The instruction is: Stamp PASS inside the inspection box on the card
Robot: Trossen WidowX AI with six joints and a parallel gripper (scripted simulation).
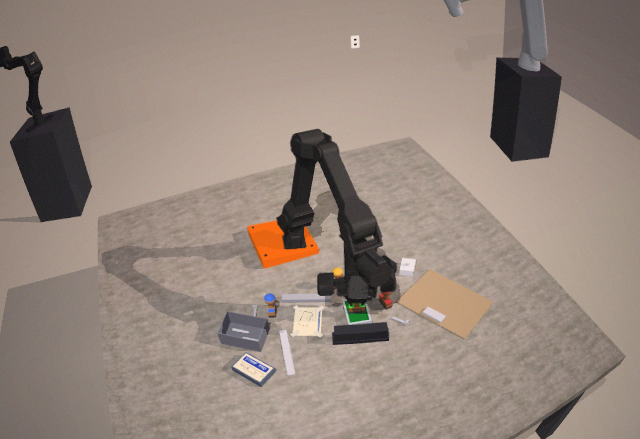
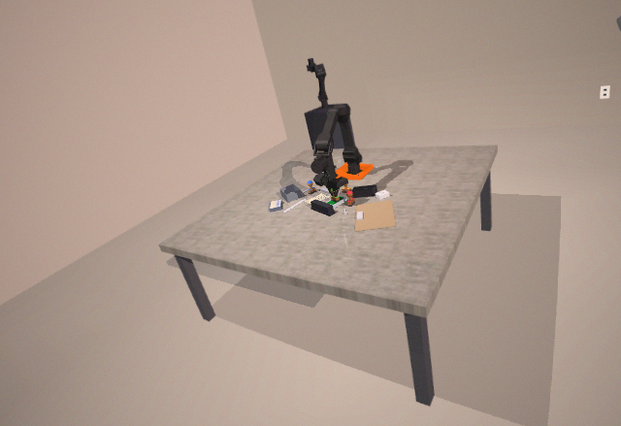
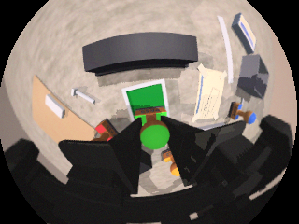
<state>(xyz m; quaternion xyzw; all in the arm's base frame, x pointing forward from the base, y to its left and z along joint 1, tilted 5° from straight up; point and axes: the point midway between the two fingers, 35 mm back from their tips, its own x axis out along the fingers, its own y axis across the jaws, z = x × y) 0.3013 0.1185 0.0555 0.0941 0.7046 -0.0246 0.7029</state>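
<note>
My gripper [image 1: 356, 302] [image 3: 151, 119] [image 2: 332, 192] is shut on the PASS stamp [image 3: 153, 136] [image 1: 355, 306], which has a green knob and a brown body. The stamp is upright over the near edge of the green ink pad [image 1: 359, 316] [image 3: 146, 97] in its white frame; I cannot tell whether it touches the pad. The cream card [image 1: 307, 320] [image 3: 211, 91] with the printed box lies flat on the table just left of the pad, apart from the gripper. No print shows on the card at this size.
A blue-knobbed stamp [image 1: 270, 304] [image 3: 249, 118], a red stamp [image 1: 385, 298] [image 3: 105, 131] and a yellow-knobbed stamp [image 1: 338, 272] stand close around the gripper. A black bar [image 1: 360, 333] [image 3: 140, 51] lies in front of the pad. A grey tray [image 1: 242, 329], a cardboard sheet [image 1: 454, 310] and a white box [image 1: 407, 266] lie nearby.
</note>
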